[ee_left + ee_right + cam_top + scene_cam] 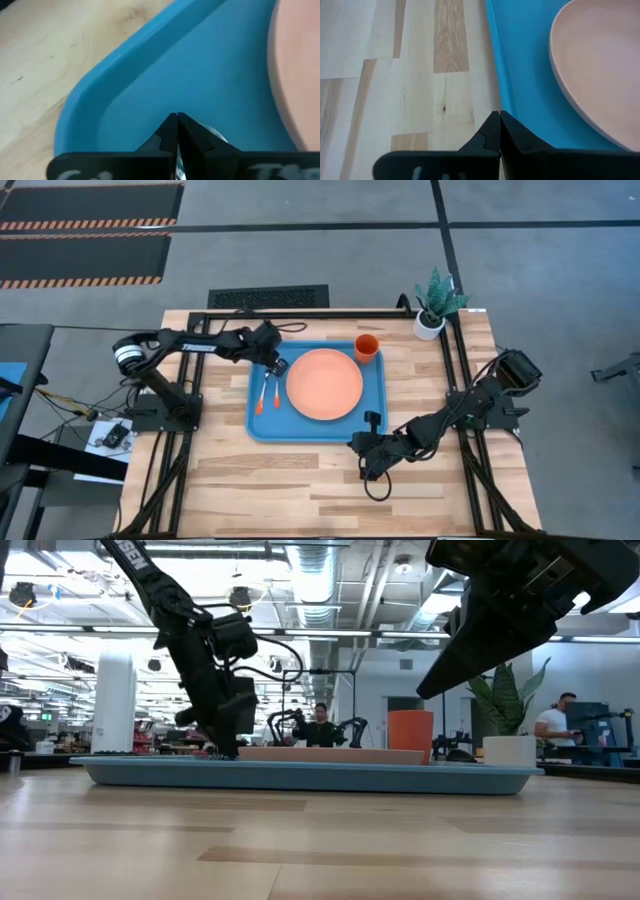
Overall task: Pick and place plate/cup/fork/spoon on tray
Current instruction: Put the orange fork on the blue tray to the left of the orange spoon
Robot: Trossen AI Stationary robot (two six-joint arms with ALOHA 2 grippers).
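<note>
The blue tray (255, 425) holds the salmon plate (324, 384) in its middle and the orange cup (367, 348) in its far right corner. Two orange-handled utensils lie side by side on the tray's left part (262, 394) (277, 391); fork and spoon cannot be told apart. My left gripper (281, 367) is down at their far ends, shut, with silver metal (214, 132) showing beside its fingers. My right gripper (372, 420) hangs shut above the tray's near right rim (500, 85), touching nothing. My left gripper is shut on the metal head end of the right-hand utensil; silver shows between its fingers (178, 165). The fingers slant down from the table's left and far side, low over the tray floor (150, 85). The orange handle (277, 398) reaches toward the near edge, seemingly lying on the tray.
A white pot with a green plant (435, 305) stands at the table's far right corner, beyond the cup. Bare wooden tabletop (300, 480) lies near the front edge and to the tray's left. People and other robots show in the room behind (320, 725).
</note>
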